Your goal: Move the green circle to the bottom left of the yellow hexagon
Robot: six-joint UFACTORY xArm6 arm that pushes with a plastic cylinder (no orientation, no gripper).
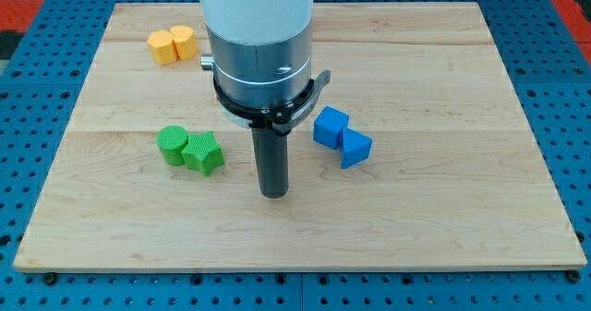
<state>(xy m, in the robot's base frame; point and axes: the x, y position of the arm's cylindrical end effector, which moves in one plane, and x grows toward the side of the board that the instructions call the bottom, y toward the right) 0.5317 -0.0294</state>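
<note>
The green circle (171,145) lies at the left of the board, touching a green star (203,153) on its right. The yellow hexagon (183,42) sits near the view's top left, touching a second yellow block (162,46) on its right. My tip (273,193) rests on the board to the right of the green star, a short gap away, and well below the yellow pair. The arm's white and grey body hangs over the top middle of the board.
A blue cube (330,127) and a blue triangle-like block (355,149) lie touching each other to the right of my tip. The wooden board (462,209) sits on a blue perforated table.
</note>
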